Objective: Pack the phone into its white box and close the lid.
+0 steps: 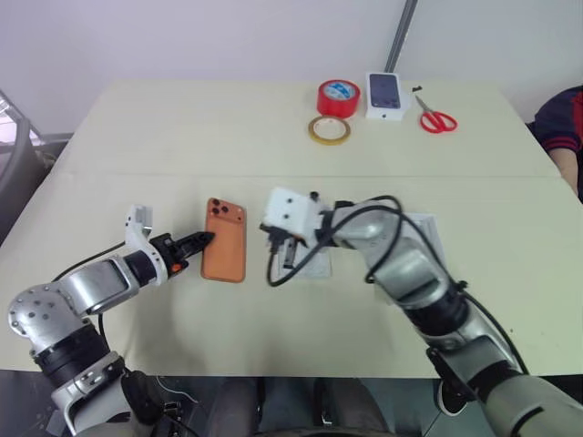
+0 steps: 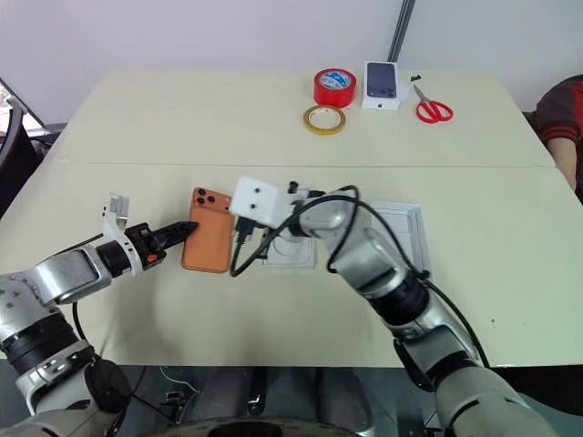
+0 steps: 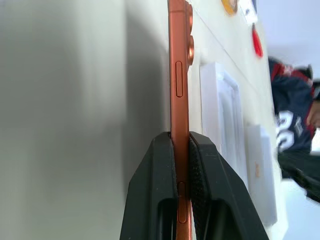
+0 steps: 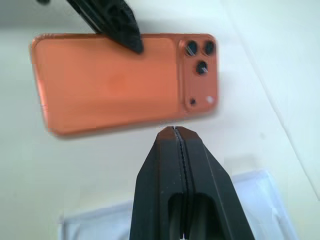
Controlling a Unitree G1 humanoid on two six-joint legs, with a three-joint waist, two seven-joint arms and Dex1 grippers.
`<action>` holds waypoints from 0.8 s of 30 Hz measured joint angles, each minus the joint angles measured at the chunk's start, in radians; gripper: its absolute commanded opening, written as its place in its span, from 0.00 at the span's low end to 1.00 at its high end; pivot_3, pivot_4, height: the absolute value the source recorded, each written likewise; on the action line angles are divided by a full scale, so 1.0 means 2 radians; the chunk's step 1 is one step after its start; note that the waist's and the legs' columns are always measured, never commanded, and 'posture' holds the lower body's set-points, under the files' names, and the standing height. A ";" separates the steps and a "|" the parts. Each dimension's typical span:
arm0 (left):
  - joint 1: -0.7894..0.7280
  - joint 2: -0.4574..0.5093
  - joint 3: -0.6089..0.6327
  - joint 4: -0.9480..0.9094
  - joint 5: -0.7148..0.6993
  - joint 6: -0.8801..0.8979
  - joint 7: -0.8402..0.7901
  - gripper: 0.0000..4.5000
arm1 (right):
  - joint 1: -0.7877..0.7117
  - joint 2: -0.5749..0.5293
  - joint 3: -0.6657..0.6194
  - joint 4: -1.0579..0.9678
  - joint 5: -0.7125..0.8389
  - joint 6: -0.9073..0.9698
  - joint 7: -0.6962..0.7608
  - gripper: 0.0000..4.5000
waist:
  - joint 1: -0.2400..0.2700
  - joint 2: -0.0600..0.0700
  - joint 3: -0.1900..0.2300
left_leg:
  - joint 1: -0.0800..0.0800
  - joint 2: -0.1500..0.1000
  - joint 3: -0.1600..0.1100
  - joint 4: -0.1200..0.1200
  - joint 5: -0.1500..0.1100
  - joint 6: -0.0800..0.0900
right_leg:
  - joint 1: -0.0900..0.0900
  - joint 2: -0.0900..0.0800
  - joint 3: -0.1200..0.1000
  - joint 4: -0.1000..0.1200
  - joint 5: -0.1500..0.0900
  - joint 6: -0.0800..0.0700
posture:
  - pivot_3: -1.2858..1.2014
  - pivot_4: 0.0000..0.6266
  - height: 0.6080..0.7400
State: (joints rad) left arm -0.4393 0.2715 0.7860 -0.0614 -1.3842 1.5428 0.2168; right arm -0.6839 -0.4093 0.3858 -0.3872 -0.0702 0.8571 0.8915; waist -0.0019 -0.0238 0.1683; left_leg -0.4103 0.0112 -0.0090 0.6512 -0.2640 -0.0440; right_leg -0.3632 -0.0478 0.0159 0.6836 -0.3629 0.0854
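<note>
Our left gripper (image 1: 206, 240) pinches the left long edge of the phone (image 1: 224, 240), which is held camera side up just above the table (image 1: 182, 137), and our left wrist view adds that both fingers (image 3: 155, 195) clamp its thin side. Our right gripper (image 4: 175, 132) is clenched empty just beside the phone's other long edge. The white box (image 2: 290, 253) lies just right of the phone, partly hidden by our right arm; the table's left half gives us open room.

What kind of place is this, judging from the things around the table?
Probably a lab or office workroom set up for packing trials. A plain cream table stands against a bare wall, with a red tape roll, red-handled scissors and a boxed phone package at its far edge.
</note>
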 measured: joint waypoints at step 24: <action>0.002 -0.051 -0.278 0.027 -0.176 -0.241 0.165 0.00 | 0.162 -0.185 -0.182 -0.025 0.106 -0.012 -0.005 0.00 | -0.003 0.000 0.000 | 0.001 0.001 0.001 0.001 0.001 -0.001 | 0.002 0.002 0.001 -0.001 0.000 0.000 | 0.52 0.24 1.00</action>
State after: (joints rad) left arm -0.4353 0.1698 0.2295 -0.0071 -1.7353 1.0607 0.5470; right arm -0.3598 -0.7799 0.0212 -0.4373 0.1420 0.8323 0.8819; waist -0.0078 -0.0238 0.1691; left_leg -0.4091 0.0126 -0.0064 0.6537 -0.2629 -0.0453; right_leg -0.3599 -0.0445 0.0185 0.6813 -0.3629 0.0855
